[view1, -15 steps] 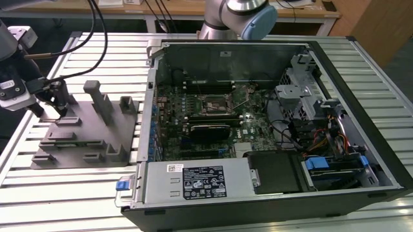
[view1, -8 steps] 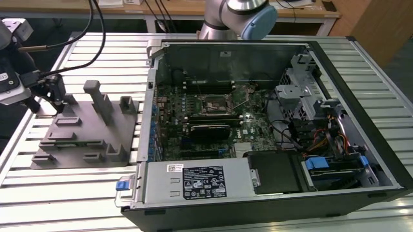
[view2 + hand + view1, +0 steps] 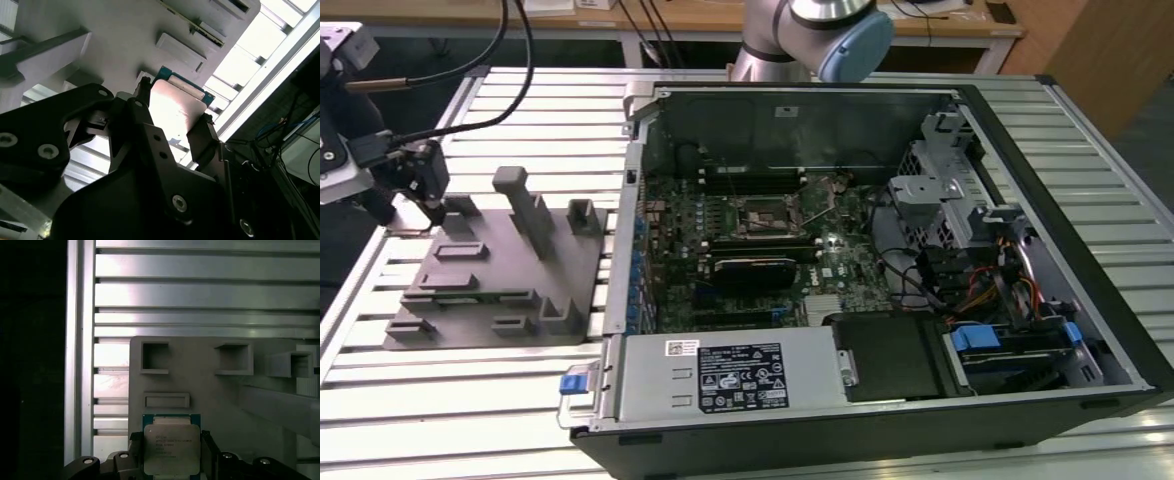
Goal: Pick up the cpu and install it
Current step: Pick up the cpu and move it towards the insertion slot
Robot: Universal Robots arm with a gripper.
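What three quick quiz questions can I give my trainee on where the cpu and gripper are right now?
1. Fill in: in both wrist views the cpu lies between the ____ of the gripper.
2. In the exterior view the gripper is over: A) the grey fixture block; B) the power supply; C) the drive cage.
3. True or false: the cpu already sits in the motherboard socket.
Key: 1 fingers; 2 A; 3 false.
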